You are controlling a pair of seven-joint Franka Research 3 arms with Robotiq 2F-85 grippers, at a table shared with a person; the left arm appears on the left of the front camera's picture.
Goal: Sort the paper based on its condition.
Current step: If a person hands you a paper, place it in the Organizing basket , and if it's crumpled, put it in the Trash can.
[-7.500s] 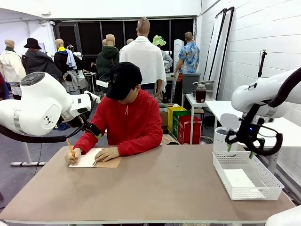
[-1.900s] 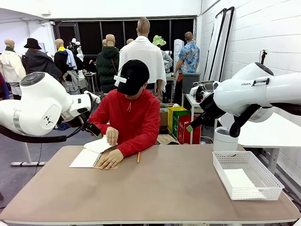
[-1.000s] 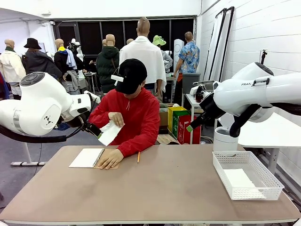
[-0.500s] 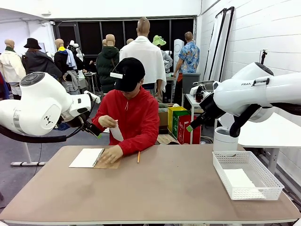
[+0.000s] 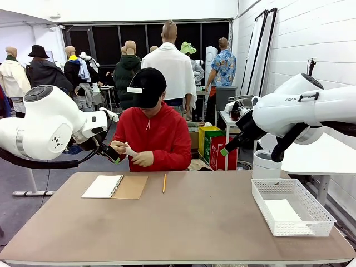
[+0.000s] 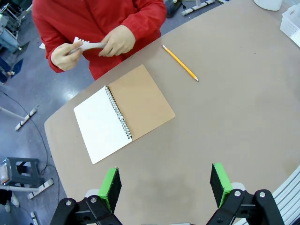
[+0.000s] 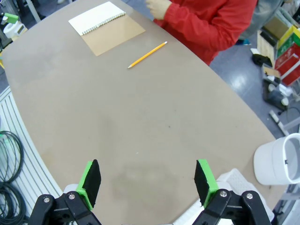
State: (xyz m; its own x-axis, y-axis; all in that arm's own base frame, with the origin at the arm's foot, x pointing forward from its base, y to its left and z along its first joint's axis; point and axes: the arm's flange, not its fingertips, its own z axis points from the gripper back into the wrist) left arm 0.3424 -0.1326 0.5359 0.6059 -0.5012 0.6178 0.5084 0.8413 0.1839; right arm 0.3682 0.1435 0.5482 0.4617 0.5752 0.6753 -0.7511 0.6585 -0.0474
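Note:
Behind the far table edge the person holds a small white sheet of paper (image 5: 129, 151) bunched between both hands; in the left wrist view the paper (image 6: 88, 45) is a narrow folded strip. Another flat sheet of paper (image 5: 282, 211) lies in the white mesh basket (image 5: 261, 204) at the right. My left gripper (image 6: 165, 185) hangs open high above the table, near the open spiral notebook (image 6: 123, 112). My right gripper (image 7: 147, 180) is open too, high over the table's middle. In the front view the left gripper (image 5: 113, 154) is beside the person's hands and the right gripper (image 5: 227, 149) is raised at the right.
The notebook (image 5: 114, 187) with its brown cover lies at the far left, a yellow pencil (image 5: 164, 182) just right of it. A white bin (image 5: 266, 164) stands behind the basket. The pencil (image 7: 146, 55) and notebook (image 7: 107, 26) lie far ahead of my right gripper.
The person lifted the torn-off sheet from the notebook, took the other hand off the notebook, and now grips the sheet in both hands. Neither arm has moved.

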